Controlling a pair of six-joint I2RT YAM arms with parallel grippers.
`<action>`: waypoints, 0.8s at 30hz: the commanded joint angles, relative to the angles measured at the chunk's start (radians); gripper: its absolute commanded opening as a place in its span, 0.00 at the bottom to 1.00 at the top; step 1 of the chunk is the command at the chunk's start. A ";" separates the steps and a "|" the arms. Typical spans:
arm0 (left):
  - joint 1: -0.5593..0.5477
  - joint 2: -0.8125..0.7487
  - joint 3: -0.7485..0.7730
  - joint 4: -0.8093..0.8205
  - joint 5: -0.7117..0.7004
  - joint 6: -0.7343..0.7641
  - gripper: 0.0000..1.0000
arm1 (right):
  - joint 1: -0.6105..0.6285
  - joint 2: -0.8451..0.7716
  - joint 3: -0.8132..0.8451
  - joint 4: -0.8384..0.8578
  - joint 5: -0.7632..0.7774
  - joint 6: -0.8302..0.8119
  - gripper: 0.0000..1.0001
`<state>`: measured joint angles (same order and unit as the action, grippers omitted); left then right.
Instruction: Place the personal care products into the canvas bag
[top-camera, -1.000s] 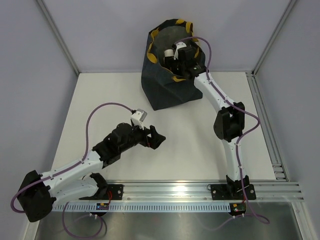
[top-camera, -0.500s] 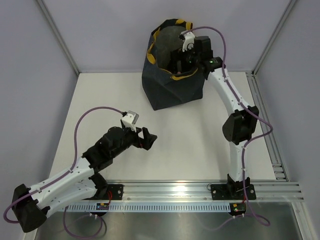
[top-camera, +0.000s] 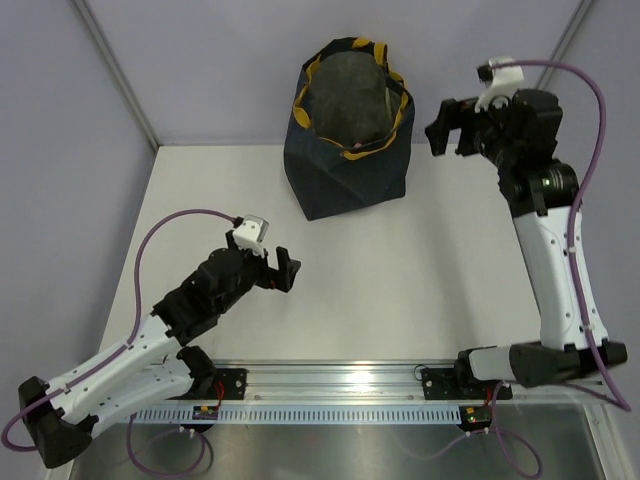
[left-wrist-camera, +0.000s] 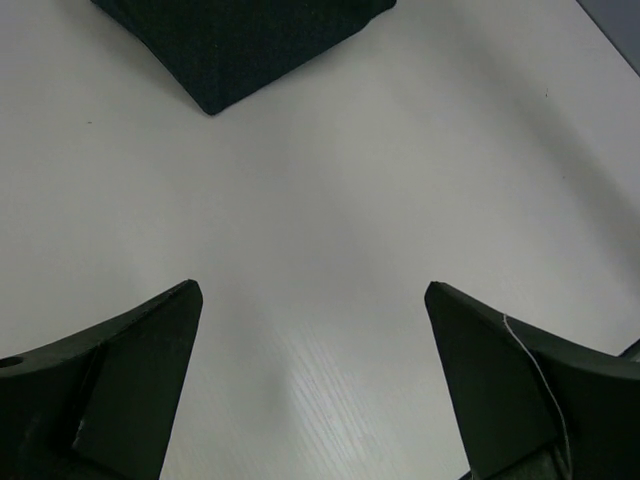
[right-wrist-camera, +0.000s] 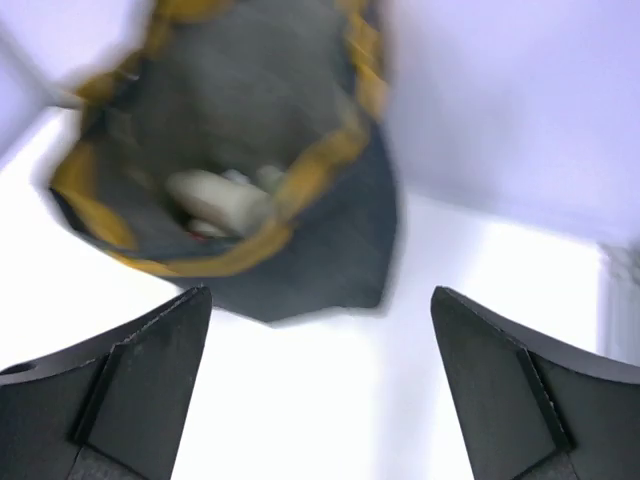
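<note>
The canvas bag (top-camera: 345, 170), dark navy with a mustard rim, stands upright at the back of the table. In the right wrist view, which is blurred, pale cream bottles (right-wrist-camera: 215, 198) lie on the grey lining inside the bag (right-wrist-camera: 320, 255). My right gripper (top-camera: 450, 133) hangs raised to the right of the bag, apart from it, open and empty (right-wrist-camera: 320, 295). The left gripper (top-camera: 280, 268) hovers well above the bare table in front of the bag, open with nothing between its fingers (left-wrist-camera: 312, 290). Only the bag's lower corner (left-wrist-camera: 240, 40) shows in the left wrist view.
White table (top-camera: 400, 270) with a metal rail (top-camera: 400, 380) along its near edge and a slotted track (top-camera: 530, 250) on the right side. Grey walls (top-camera: 200, 70) close in behind the bag and on both sides.
The right gripper has come up out of the bag and swung to its right, jaws now wide and empty. The left arm has drawn back toward the near left.
</note>
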<state>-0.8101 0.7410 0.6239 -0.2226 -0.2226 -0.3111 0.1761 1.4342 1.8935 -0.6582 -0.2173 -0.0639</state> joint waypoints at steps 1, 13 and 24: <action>-0.001 -0.014 0.075 -0.040 -0.092 0.018 0.99 | -0.032 -0.143 -0.287 0.043 0.246 0.018 0.99; 0.002 -0.049 0.063 -0.090 -0.184 -0.026 0.99 | -0.043 -0.613 -0.913 0.196 0.472 0.030 0.99; 0.002 -0.045 0.062 -0.110 -0.242 -0.059 0.99 | -0.043 -0.699 -1.025 0.178 0.546 0.059 1.00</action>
<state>-0.8101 0.7040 0.6655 -0.3515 -0.4000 -0.3420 0.1349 0.7658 0.8726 -0.5335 0.2779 -0.0235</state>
